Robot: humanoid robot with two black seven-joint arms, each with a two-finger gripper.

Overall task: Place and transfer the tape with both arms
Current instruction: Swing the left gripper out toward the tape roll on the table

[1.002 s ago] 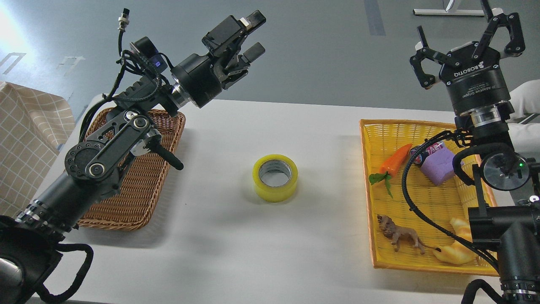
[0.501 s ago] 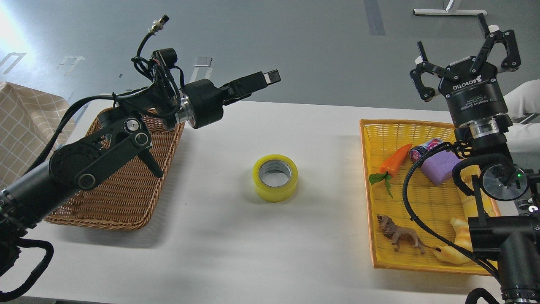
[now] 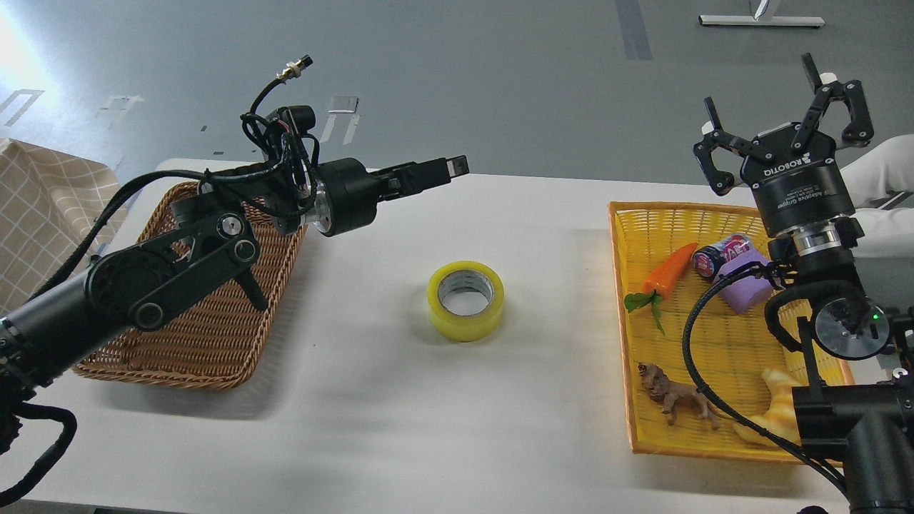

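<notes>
The tape (image 3: pixel 465 300) lies flat on the white table (image 3: pixel 400 421), just where it lay a second ago, its round hole facing up so that its axis stands upright and the grey-white core shows inside the yellow band. Nothing touches it.

Nearer than the tape and off to its right, the yellow basket (image 3: pixel 632 371) holds a lion toy (image 3: pixel 675 401), a croissant toy (image 3: pixel 775 410), a carrot toy (image 3: pixel 668 270), a purple block (image 3: pixel 742 285) and a small can (image 3: pixel 714 258). To the tape's left sits the brown wicker basket (image 3: pixel 214 335).

Since a second ago the left arm has swung down and rolled over: the left gripper (image 3: pixel 435 171), then raised high with its fingers visibly spread, now reaches out level, up and left of the tape and well apart from it. It is seen edge-on, so I cannot tell whether its fingers are apart or together. It holds nothing that shows.

Far right of the tape, the right gripper (image 3: pixel 782 118) points upward with its fingers spread wide and empty; it has sunk slightly from its earlier height.
</notes>
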